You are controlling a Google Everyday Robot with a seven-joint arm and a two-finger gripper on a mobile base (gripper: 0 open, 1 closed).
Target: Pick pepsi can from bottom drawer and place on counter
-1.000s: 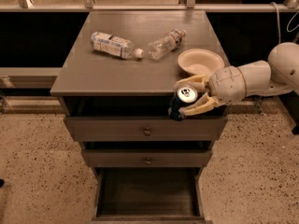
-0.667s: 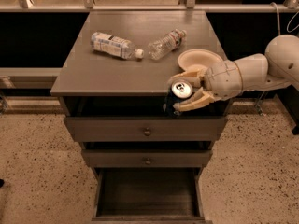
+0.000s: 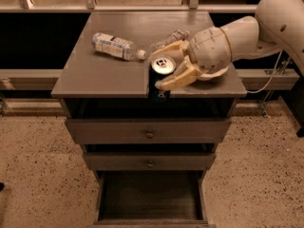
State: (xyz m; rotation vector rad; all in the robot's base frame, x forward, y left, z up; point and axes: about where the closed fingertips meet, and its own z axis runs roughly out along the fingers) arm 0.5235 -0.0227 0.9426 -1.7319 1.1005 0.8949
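Gripping the pepsi can [image 3: 158,89] from either side, the gripper [image 3: 162,71] sits at the front edge of the counter [image 3: 102,75], its fingers [image 3: 176,80] closed on the can.

- Fingers: cream, ridged, tapered.
- Arm: smooth white rounded shells, reaching in from the right, wrist roughly level.
- Can: small dark blue cylinder, silver top upward, upright; contact with the counter cannot be told.
- Counter: flat, grey, slightly glossy.
- Bottom drawer [image 3: 149,198]: open, dark plank floor.
- Two clear plastic bottles [image 3: 116,46] lying further back.

Single high front view, tilted down at cabinet [image 3: 149,134], claw [image 3: 165,67] upper centre
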